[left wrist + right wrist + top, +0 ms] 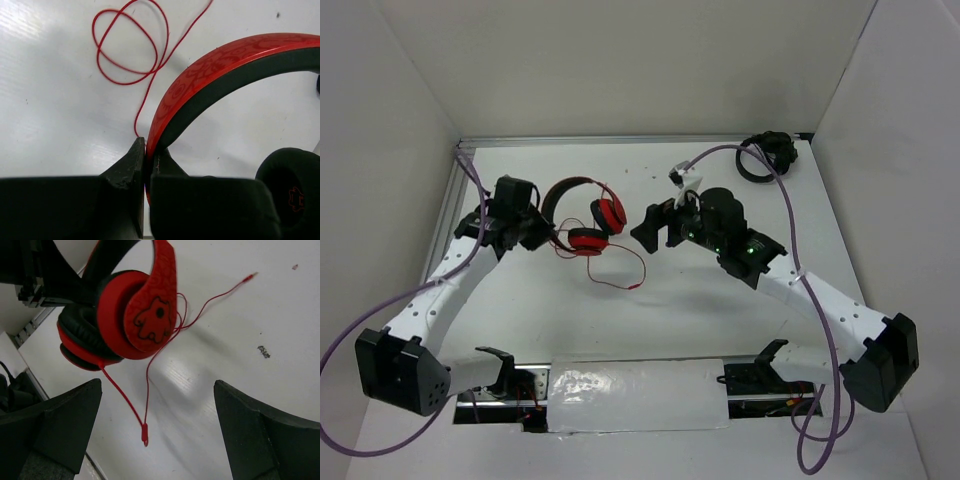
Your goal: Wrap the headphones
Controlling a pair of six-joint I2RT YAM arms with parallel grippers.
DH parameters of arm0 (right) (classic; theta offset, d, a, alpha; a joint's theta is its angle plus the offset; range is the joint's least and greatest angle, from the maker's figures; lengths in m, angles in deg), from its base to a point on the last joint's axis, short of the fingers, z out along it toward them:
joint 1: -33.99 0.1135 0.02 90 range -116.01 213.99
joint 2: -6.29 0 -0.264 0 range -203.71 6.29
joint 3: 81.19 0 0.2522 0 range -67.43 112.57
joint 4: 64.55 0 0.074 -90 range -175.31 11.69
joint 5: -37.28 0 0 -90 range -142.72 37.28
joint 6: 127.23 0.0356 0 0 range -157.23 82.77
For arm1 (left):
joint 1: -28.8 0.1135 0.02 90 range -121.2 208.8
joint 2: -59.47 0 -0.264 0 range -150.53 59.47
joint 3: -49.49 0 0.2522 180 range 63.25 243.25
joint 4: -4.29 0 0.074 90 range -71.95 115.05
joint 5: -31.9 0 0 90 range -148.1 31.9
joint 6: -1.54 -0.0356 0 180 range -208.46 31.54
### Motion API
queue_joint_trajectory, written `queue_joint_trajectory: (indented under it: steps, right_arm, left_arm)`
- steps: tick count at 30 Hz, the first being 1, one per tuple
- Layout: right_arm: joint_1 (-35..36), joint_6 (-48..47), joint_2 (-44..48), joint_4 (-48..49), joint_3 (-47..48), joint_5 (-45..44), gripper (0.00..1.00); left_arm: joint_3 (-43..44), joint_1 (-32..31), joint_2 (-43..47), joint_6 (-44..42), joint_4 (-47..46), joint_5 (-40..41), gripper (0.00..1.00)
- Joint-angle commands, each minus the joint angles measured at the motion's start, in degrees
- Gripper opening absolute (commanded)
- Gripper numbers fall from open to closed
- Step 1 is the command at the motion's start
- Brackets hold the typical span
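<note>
The red headphones (585, 215) are held off the table, earcups hanging. My left gripper (542, 238) is shut on the red, black-lined headband (210, 75), its jaws pinching the band partway along its arc. A black ear pad (292, 190) shows at the lower right of the left wrist view. The thin red cable (620, 272) lies loose on the table in loops (130, 45). My right gripper (650, 225) is open and empty just right of the earcups (145, 310). The cable's Y-joint (145, 434) hangs between its fingers, and the plug (250, 276) lies beyond.
All-black headphones (765, 155) lie at the far right corner of the white table (700, 290). White walls close in the back and both sides. A metal rail (445, 215) runs along the table's left edge.
</note>
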Motion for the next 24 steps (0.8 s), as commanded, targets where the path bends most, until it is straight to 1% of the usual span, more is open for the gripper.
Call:
queue_joint_trajectory:
  steps: [1, 2, 5, 6, 9, 11, 12, 13, 16, 18, 20, 22, 23, 24]
  right_arm:
    - [4.01, -3.56, 0.42, -1.63, 3.49, -5.09, 1.0]
    - [4.88, -3.13, -0.11, -2.17, 4.54, -6.32, 1.0]
    - [7.52, -1.46, -1.87, -2.26, 6.03, -9.05, 1.0]
    - [8.84, -1.02, -2.75, -2.17, 6.39, -9.23, 1.0]
    - [11.04, 0.92, -5.81, -1.12, 7.88, -12.22, 1.0]
    - [12.1, 0.92, -6.97, -2.08, 9.2, -13.63, 1.0]
    - [12.62, 0.14, -10.45, -2.08, 10.77, -13.63, 1.0]
    - [13.15, -0.65, -11.53, -5.04, 11.48, -17.98, 1.0]
    - [13.07, 0.12, -14.44, -7.35, 12.81, -24.86, 1.0]
    - [13.07, 0.92, -15.94, -8.93, 13.42, -26.02, 1.0]
    - [13.5, 1.18, -16.9, -9.12, 12.99, -25.93, 0.97]
    - [14.12, 1.97, -17.6, -9.55, 12.72, -28.02, 0.88]
    - [14.3, 2.24, -17.87, -10.34, 12.81, -29.0, 0.78]
    - [14.73, 3.46, -17.79, -10.52, 13.16, -32.05, 0.64]
  left_arm:
    - [-0.88, -3.3, 2.05, 5.02, -1.44, -0.73, 0.0]
    - [-0.45, -4.45, 2.58, 5.46, -0.48, 0.75, 0.0]
    - [1.04, -9.01, 2.06, 10.37, 5.75, 5.49, 0.0]
    - [1.4, -9.72, 1.71, 12.82, 8.99, 6.47, 0.0]
    - [2.45, -11.66, 0.39, 16.35, 12.52, 8.24, 0.0]
    - [3.5, -13.06, -0.75, 16.54, 12.89, 8.41, 0.0]
    - [3.86, -13.5, -1.02, 15.93, 12.63, 8.24, 0.0]
    - [4.38, -13.86, -1.46, 15.49, 12.54, 8.15, 0.0]
    - [5.71, -16.58, -1.46, 16.01, 13.15, 8.59, 0.0]
    - [5.62, -17.46, -1.02, 17.33, 13.15, 9.29, 0.0]
    - [5.27, -18.43, -0.5, 17.76, 12.28, 9.56, 0.0]
    - [5.01, -19.22, 0.12, 18.55, 11.92, 9.91, 0.0]
    - [5.0, -19.48, 0.12, 19.08, 12.01, 10.08, 0.0]
    - [4.74, -19.92, 0.73, 19.26, 11.57, 10.69, 0.0]
